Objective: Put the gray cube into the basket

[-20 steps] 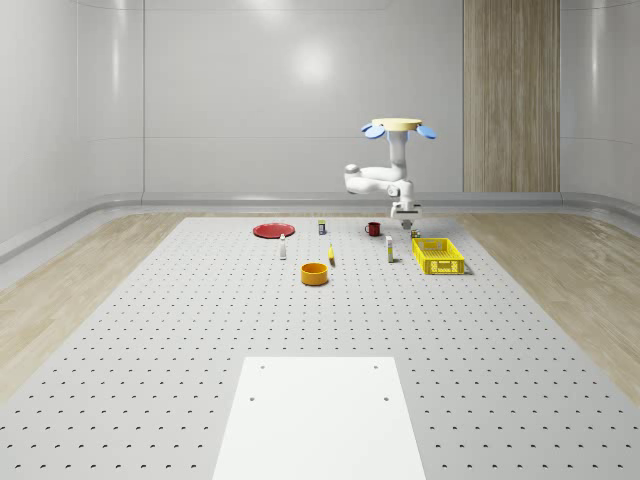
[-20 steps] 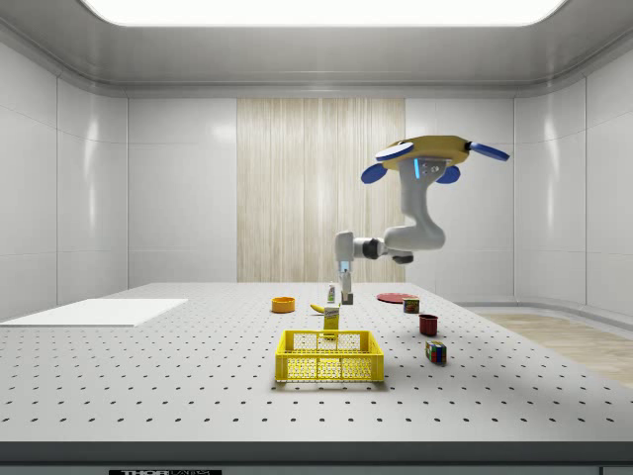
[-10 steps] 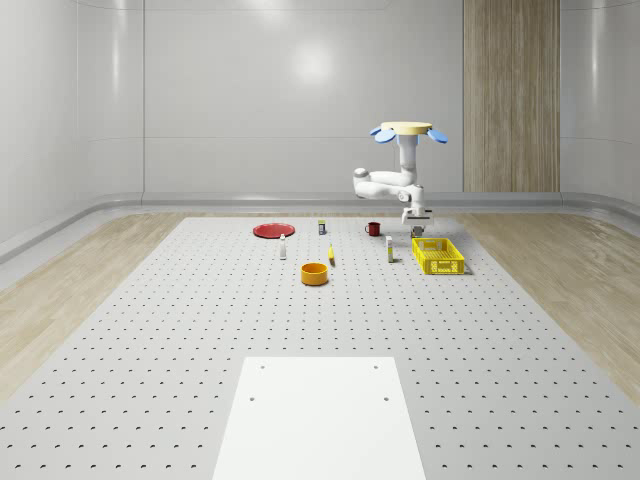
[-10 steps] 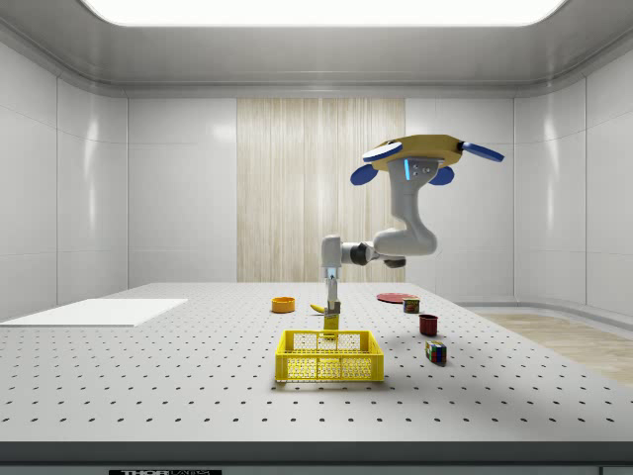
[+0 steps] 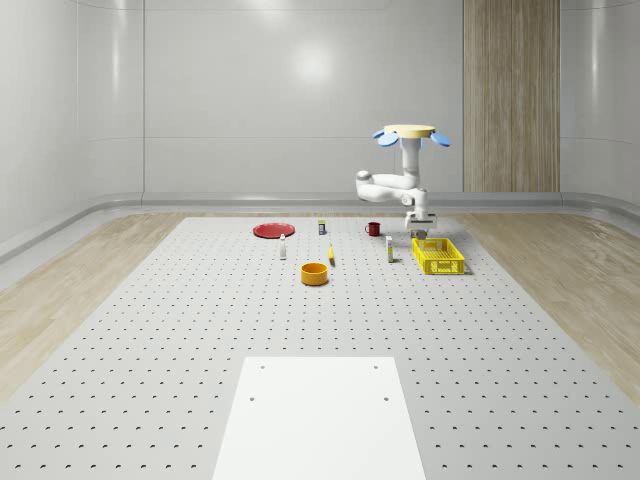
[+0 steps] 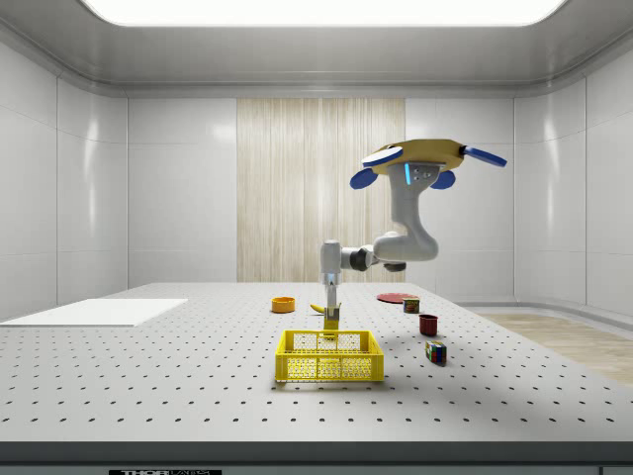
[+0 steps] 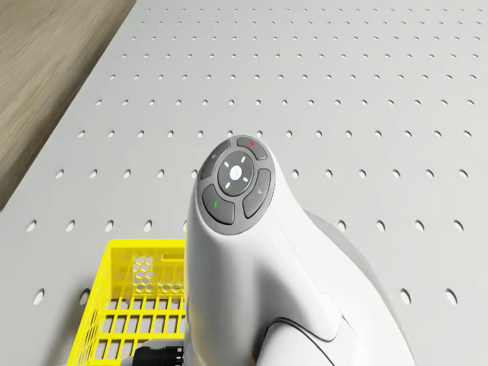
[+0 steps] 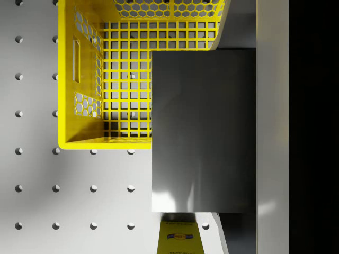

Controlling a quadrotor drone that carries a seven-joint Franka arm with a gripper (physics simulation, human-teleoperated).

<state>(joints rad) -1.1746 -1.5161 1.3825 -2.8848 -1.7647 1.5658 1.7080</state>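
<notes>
Drone (image 6: 423, 158) hovering high over the tabletop (image 5: 200, 330), just behind the yellow basket (image 6: 329, 357) in the side view. Arm bent down, with the jaws (image 6: 330, 313) hanging over the basket's back edge. Jaws closed on the gray cube (image 8: 204, 129), held tight between them. Cube up in the air, partly over the basket's corner and partly over the bare tabletop. Small yellow box (image 8: 180, 237) right past the cube. Orange bowl (image 5: 315, 273), red plate (image 5: 272, 230) and red cup (image 5: 373, 228) standing well apart on the tabletop.
</notes>
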